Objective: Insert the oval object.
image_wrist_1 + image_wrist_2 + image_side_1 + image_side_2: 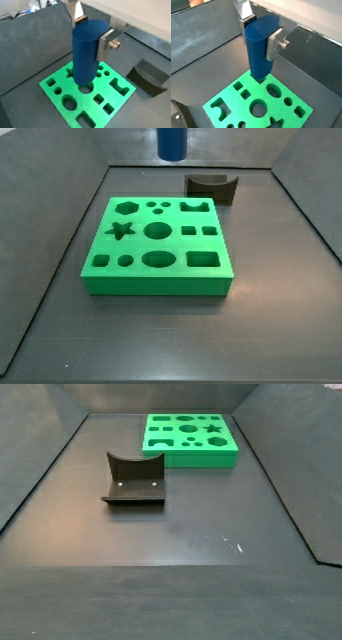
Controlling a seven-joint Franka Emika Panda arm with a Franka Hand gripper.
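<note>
So the claw [93, 31] is up high, clamped on the oval object [87, 50], a smooth blue peg it's holding upright with the silver finger plates pressed flat against its upper sides. In both wrist views you can see one finger plate [274, 43] with its screw hardware sitting tight on the side of the peg [259, 47], and the other plate peeking out behind the top. The peg hangs in the air over the green block [87, 93], with its lower end above the block and apart from it, as far as the wrist views let me judge.

In a side view only the bottom end of the blue peg [174, 142] pokes in from the top edge of the frame, well above the surface; the claw itself is cut off there. The green block [159, 244] lies flat on the dark surface [160, 338], with a bunch of shaped cutouts in its top: a star, circles, squares, a hexagon, an oval.

Just beyond the block sits the dark grey block with a curved notch [211, 187], close to it but not touching. A side view from the opposite end shows that notched block [135, 480] nearer the camera and the green block [191, 439] further back, with grey walls [40, 454] boxing the whole surface in.
</note>
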